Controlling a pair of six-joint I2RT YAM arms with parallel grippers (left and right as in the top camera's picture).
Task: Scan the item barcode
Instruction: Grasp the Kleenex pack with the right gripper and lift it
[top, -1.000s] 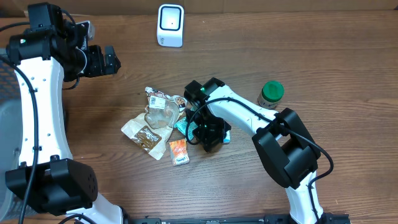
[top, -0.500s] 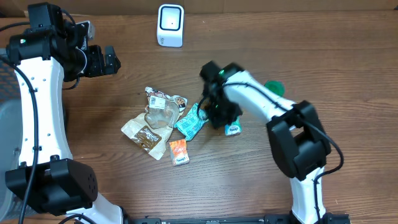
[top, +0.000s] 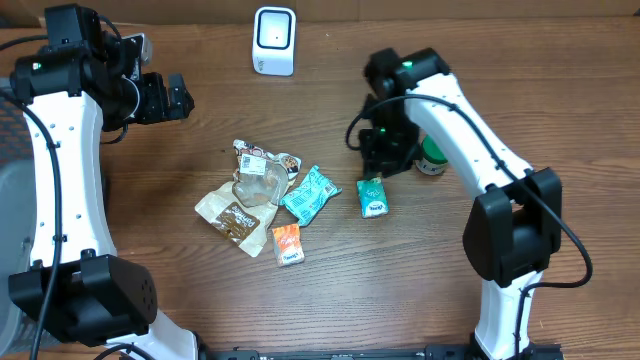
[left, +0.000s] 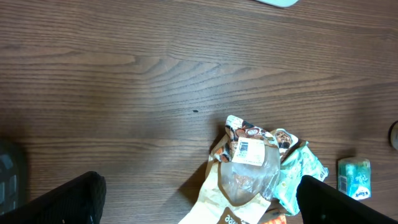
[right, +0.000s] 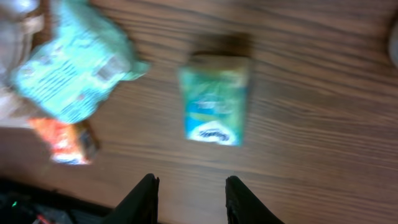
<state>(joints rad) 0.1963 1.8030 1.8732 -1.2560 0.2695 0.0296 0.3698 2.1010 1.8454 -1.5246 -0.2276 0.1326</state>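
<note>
One green packet (top: 372, 196) just dropped mid-frame, right of snack pile (top: 250, 190). Right gripper (right: 191, 186) part-open, empty, lifted away. Left gripper (top: 165, 97) wide, empty. Scanner (top: 274, 40) top centre, barcode unscanned, regrasp likely.

Wooden table (top: 380, 290) bearing packets (top: 310, 193), scanner (top: 274, 40), jar (top: 436, 160)

A brown wood-grain table (top: 400, 290) fills the view under soft, even light.
</note>
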